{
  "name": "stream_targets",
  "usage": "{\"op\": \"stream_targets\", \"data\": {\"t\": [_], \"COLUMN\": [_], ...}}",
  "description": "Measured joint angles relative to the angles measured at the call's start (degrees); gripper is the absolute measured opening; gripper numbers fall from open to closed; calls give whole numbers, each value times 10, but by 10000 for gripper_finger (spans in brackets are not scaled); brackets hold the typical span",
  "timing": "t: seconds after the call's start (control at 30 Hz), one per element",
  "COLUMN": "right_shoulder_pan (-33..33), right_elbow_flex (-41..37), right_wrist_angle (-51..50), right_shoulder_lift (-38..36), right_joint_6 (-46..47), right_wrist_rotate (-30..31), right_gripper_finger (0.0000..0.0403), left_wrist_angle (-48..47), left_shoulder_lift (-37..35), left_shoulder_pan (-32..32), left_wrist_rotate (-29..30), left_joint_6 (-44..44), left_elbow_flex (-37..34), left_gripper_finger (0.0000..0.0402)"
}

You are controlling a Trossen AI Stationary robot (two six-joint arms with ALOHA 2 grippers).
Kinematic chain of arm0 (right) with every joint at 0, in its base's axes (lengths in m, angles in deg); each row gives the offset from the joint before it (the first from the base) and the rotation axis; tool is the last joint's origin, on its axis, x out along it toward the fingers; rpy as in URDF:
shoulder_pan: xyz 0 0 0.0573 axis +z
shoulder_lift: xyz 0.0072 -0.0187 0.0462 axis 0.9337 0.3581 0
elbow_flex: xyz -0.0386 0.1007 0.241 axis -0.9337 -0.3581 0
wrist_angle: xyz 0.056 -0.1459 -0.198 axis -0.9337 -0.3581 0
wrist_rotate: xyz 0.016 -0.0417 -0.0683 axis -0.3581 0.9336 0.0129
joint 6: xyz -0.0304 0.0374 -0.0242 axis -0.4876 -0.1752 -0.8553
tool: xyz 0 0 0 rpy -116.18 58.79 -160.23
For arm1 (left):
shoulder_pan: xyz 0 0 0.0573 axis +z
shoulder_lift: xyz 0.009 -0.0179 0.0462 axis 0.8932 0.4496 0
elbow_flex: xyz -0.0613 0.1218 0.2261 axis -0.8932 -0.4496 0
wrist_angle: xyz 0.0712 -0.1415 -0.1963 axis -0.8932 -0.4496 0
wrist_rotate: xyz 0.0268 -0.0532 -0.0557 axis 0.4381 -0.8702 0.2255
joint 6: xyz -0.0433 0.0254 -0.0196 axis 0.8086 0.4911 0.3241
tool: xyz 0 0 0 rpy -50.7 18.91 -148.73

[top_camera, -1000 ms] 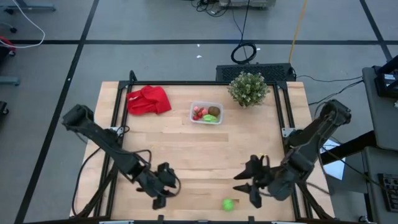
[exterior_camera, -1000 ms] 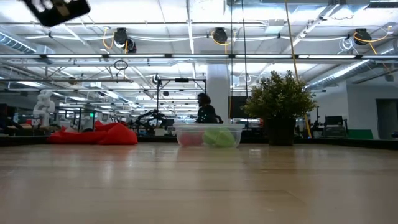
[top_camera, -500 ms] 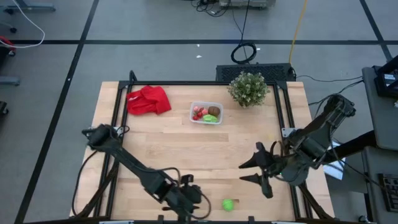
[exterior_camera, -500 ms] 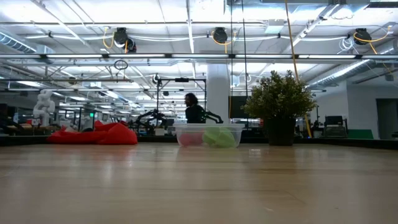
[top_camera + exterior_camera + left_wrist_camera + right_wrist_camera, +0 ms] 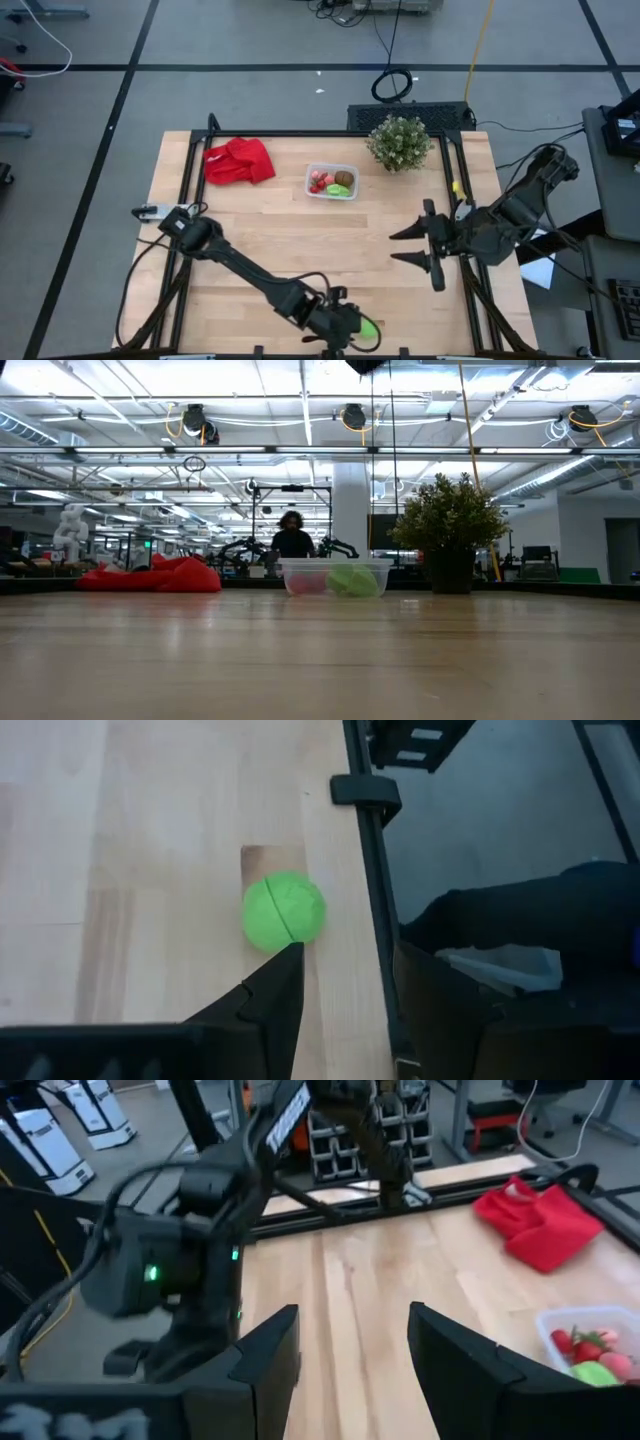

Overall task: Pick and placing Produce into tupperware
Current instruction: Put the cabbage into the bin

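A bright green ball-shaped piece of produce (image 5: 369, 328) lies on the wood close to the table's near edge. My left gripper (image 5: 352, 330) is well above the table near it, open. In the left wrist view the ball (image 5: 284, 910) sits just ahead of one fingertip (image 5: 288, 960), and they do not touch. The clear tupperware (image 5: 331, 181) stands at the far middle with red pieces, a brown oval and a green piece inside. It also shows in the low view as the tupperware (image 5: 335, 577). My right gripper (image 5: 397, 247) hangs open above the table's right part, holding nothing.
A red cloth (image 5: 239, 161) lies at the far left and a potted plant (image 5: 399, 142) stands at the far right. A black rail (image 5: 365, 870) runs along the table edge right beside the green ball. A person (image 5: 291, 540) is in the room behind.
My left gripper has swept along the near edge toward the table's right, up to the green ball. My right gripper has risen, rolled and drawn back toward the far right. The ball and the tupperware have stayed put. The person behind has walked leftward.
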Motion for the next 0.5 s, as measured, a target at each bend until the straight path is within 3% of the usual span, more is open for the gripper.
{"op": "stream_targets", "data": {"t": [0.5], "right_shoulder_pan": [-27], "right_elbow_flex": [0], "right_wrist_angle": [0], "right_shoulder_lift": [-11], "right_joint_6": [-18], "right_wrist_rotate": [-3], "right_gripper_finger": [178], "left_wrist_angle": [42], "left_shoulder_lift": [19], "left_shoulder_pan": [23], "left_wrist_rotate": [-8], "left_joint_6": [-49], "left_elbow_flex": [5], "left_gripper_finger": [159]}}
